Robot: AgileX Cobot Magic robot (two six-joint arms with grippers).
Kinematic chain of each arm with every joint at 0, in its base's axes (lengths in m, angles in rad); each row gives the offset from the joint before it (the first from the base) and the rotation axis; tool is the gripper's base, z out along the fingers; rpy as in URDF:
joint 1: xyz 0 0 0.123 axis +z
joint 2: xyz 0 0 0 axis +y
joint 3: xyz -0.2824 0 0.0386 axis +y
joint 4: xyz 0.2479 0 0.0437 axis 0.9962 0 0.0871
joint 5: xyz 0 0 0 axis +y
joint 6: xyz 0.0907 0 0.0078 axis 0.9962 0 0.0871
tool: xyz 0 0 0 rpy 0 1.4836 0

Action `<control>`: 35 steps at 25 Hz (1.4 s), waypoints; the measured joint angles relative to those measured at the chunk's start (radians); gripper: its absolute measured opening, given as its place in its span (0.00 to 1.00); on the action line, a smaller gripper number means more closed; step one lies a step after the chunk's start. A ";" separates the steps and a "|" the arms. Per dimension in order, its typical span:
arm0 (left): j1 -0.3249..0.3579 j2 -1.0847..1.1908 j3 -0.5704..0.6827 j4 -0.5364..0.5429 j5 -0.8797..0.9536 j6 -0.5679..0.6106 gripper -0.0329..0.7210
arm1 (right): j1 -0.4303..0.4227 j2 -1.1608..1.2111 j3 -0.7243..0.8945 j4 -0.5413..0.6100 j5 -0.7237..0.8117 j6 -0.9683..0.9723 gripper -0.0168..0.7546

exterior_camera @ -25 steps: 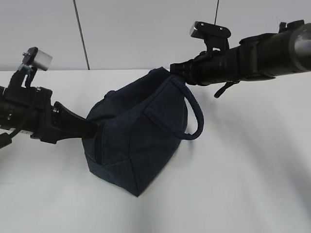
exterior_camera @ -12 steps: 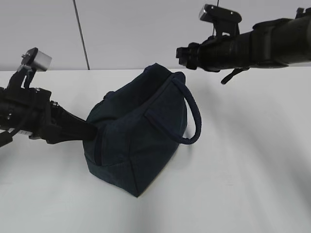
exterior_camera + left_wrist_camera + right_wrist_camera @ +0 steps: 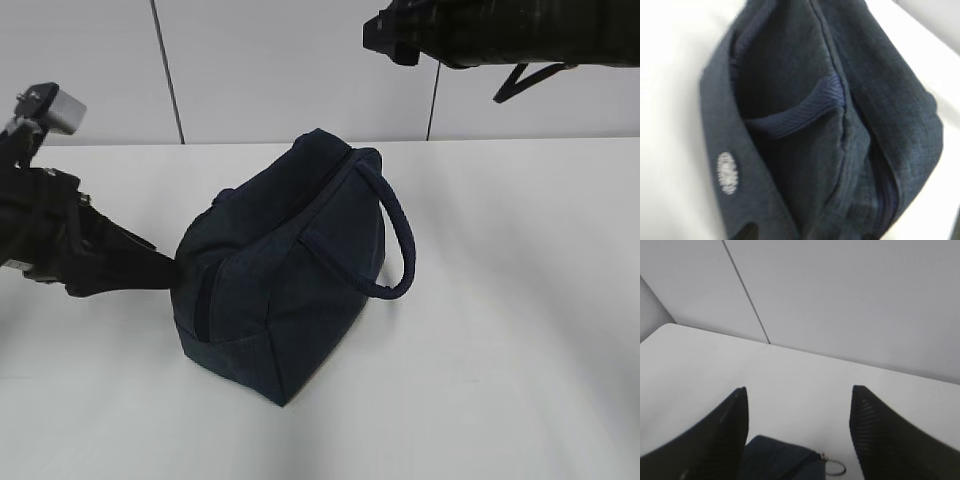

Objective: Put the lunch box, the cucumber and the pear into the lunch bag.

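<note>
Bag looks zipped; packing apparently done.
Lunch bag (image 3: 285,270) mid-bench. Left gripper (image 3: 165,268) at its 9 o'clock, jaws' state unclear; right gripper (image 3: 797,435) spread wide, empty. Next: retreat.

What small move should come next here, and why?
Probably the left gripper should keep backing away from the bag. The bag looks closed, no food or box is in view, and the right gripper is open, raised well above it.
</note>
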 joint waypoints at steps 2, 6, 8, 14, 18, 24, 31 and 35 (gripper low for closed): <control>0.000 -0.073 0.000 0.077 -0.058 -0.113 0.52 | 0.000 -0.040 0.053 -0.099 0.024 0.081 0.66; 0.000 -0.200 0.000 0.268 -0.152 -0.365 0.52 | 0.000 -0.118 0.158 -0.400 0.117 0.371 0.61; 0.000 -0.249 0.000 0.372 -0.175 -0.514 0.51 | 0.000 -0.151 0.190 -0.611 0.182 0.566 0.56; 0.000 -0.336 0.000 0.662 -0.164 -0.853 0.50 | 0.000 -0.210 0.213 -1.273 0.460 1.195 0.52; 0.000 -0.398 0.002 0.772 -0.103 -1.000 0.50 | 0.000 -0.308 0.288 -1.419 0.521 1.350 0.51; 0.000 -0.561 0.003 0.903 0.044 -1.137 0.47 | 0.000 -0.555 0.462 -1.559 0.569 1.478 0.51; 0.000 -0.815 0.011 1.020 0.224 -1.230 0.45 | 0.000 -0.868 0.662 -1.739 0.661 1.622 0.50; 0.000 -0.988 0.083 1.064 0.303 -1.250 0.45 | 0.000 -1.091 0.726 -1.760 0.744 1.643 0.50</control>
